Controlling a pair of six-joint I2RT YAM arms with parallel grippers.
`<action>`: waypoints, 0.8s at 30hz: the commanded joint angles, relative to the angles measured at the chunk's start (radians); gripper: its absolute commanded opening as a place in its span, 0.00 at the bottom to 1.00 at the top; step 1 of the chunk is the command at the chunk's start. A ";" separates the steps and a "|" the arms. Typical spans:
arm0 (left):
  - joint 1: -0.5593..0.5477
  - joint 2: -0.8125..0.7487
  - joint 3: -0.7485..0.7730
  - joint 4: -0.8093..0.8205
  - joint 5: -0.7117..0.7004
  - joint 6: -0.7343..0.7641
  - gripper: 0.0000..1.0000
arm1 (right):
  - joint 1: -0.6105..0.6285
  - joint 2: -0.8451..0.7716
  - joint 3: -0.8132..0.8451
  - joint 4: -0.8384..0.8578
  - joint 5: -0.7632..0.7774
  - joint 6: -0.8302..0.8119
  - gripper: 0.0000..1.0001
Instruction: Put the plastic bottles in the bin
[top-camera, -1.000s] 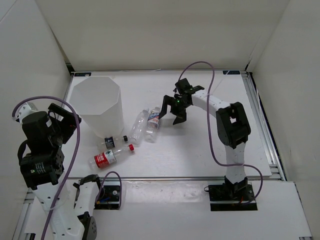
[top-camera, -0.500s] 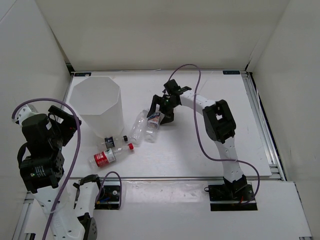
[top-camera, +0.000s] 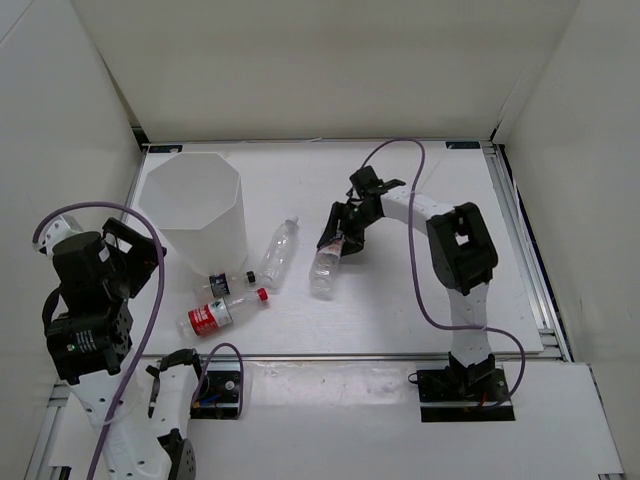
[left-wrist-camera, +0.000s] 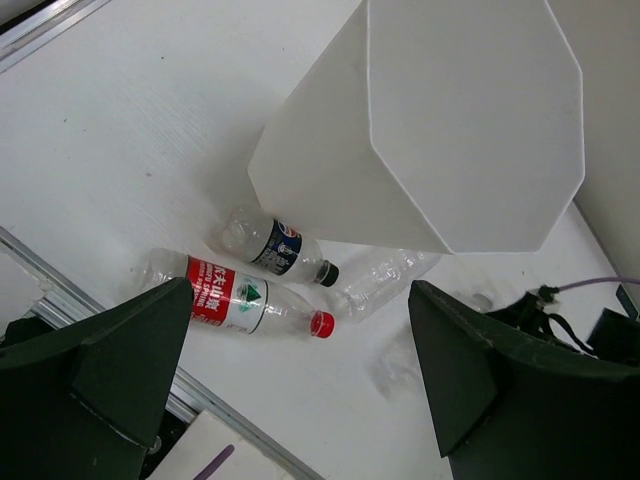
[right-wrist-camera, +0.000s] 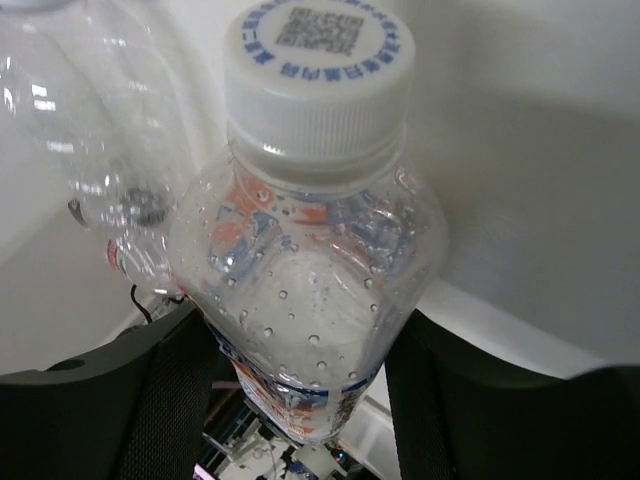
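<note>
The right gripper (top-camera: 336, 243) is over the middle of the table, jaws clamped on the clear blue-and-white-labelled plastic bottle (top-camera: 323, 272), well apart from the tall white translucent octagonal plastic bin (top-camera: 228, 235). Left gripper (left-wrist-camera: 300, 295) jaws: wide apart, empty.

The left gripper (left-wrist-camera: 300, 292) hangs over the tabletop (left-wrist-camera: 130, 130), its dark jaws spread wide at the lower left and lower right. The white octagonal bin (left-wrist-camera: 330, 170) stands tall, its rim leaning towards the camera. Just beside its base lies the dark-capped bottle (left-wrist-camera: 272, 245). The red-labelled bottle (left-wrist-camera: 235, 305) lies close alongside that one, red cap pointing right. A plain clear bottle (left-wrist-camera: 385, 283) lies partly hidden behind the bin's wall. A purple cable (left-wrist-camera: 600, 285) shows at the right edge.
</note>
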 joint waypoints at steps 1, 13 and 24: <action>0.007 -0.028 -0.005 -0.039 -0.034 -0.002 1.00 | -0.039 -0.191 -0.031 -0.034 -0.008 -0.026 0.38; 0.007 -0.134 -0.260 -0.053 0.056 -0.161 1.00 | 0.113 -0.125 0.792 0.145 -0.028 0.110 0.37; -0.024 -0.107 -0.309 -0.085 0.169 -0.069 1.00 | 0.312 0.047 0.929 0.409 0.222 -0.052 0.38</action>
